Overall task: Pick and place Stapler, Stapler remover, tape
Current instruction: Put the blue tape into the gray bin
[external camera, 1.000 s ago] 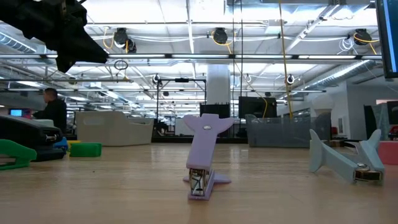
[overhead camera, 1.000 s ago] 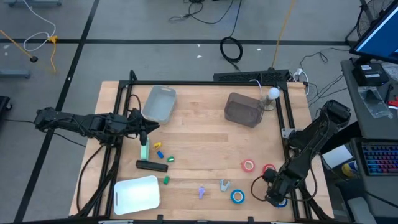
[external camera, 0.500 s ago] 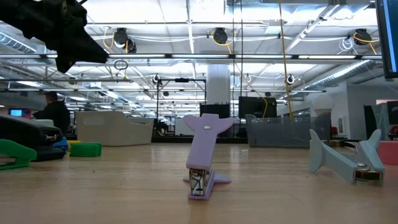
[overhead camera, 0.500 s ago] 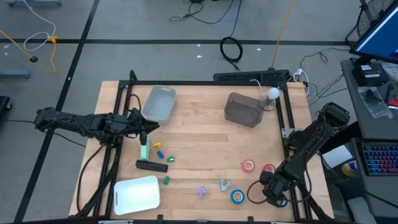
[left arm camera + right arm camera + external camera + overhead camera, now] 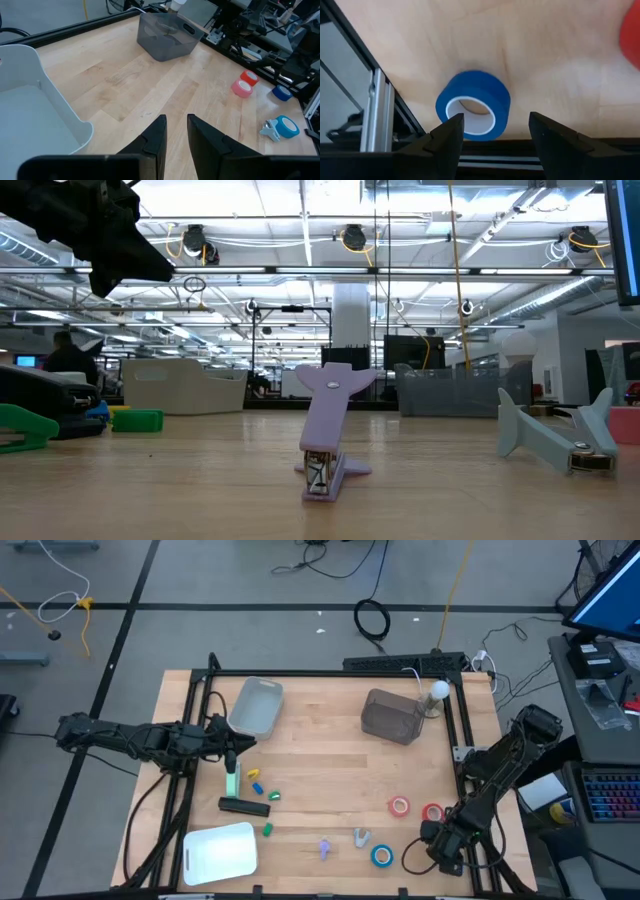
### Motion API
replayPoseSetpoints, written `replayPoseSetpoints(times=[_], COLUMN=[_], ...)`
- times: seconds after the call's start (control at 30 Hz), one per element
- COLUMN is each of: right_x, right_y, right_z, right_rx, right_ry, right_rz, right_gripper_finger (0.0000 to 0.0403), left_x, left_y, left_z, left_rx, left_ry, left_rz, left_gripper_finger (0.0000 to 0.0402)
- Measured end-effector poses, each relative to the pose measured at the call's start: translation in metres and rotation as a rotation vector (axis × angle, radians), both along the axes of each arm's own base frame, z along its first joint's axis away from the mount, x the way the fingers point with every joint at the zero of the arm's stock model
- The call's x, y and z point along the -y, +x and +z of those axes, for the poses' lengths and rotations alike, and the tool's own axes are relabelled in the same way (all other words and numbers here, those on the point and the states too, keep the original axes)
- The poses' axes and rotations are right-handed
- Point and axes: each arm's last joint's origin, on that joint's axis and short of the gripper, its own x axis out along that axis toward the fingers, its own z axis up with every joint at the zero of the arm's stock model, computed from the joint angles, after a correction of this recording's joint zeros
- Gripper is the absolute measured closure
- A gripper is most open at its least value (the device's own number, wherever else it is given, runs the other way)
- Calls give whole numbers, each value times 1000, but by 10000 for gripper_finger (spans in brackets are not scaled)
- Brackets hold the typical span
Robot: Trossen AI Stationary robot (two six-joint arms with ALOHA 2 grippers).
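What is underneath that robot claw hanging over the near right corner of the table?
A blue tape roll lies flat on the wood right below the right gripper, whose fingers stand open on either side, not touching it. From above, the gripper covers that roll completely.

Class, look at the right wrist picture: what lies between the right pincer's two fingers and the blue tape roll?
Nothing: in the right wrist view only bare wood separates the open right pincer from the blue tape roll, which lies flat beside the table's metal frame.
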Motion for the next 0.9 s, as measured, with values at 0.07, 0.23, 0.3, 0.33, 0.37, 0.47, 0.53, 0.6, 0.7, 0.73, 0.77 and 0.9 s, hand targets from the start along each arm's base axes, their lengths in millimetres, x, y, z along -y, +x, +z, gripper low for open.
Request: replayPoseSetpoints(times=[0.07, 0.23, 0.3, 0.33, 0.37, 0.47, 0.53, 0.6, 0.7, 0.73, 0.77, 0.9], right_x=[-2, -3, -4, -5, -4, -1, 2, 3, 4, 4, 4, 5], right_y=[-1, -1, -1, -1, -1, -3, -5, -6, -7, -7, -7, -8], right_z=[0, -1, -5, -7, -10, -19, -24, -27, -29, -31, -31, -34], right_rx=[8, 34, 35, 33, 29, 4, -5, -5, -5, 0, 3, 4], right_ry=[7, 20, 15, 12, 6, -26, -33, -30, -24, -18, -14, -8], right_rz=[18, 79, 101, 107, 109, 110, 110, 110, 109, 108, 107, 102], right_gripper_finger=[183, 183, 183, 183, 183, 183, 183, 183, 188, 191, 196, 224], left_x=[0, 0, 0, 0, 0, 0, 0, 0, 0, 0, 0, 0], left_y=[0, 0, 0, 0, 0, 0, 0, 0, 0, 0, 0, 0], left_z=[0, 0, 0, 0, 0, 0, 0, 0, 0, 0, 0, 0], left_rx=[-1, -2, -2, -2, -2, -2, -2, -2, 1, 1, 1, 1], left_ry=[1, 4, 4, 4, 4, 4, 4, 3, -1, -2, -4, -4], left_rz=[0, -1, -1, -1, -1, -1, -1, -1, 0, 1, 1, 2], left_gripper_finger=[323, 323, 323, 323, 323, 323, 323, 323, 323, 323, 323, 323])
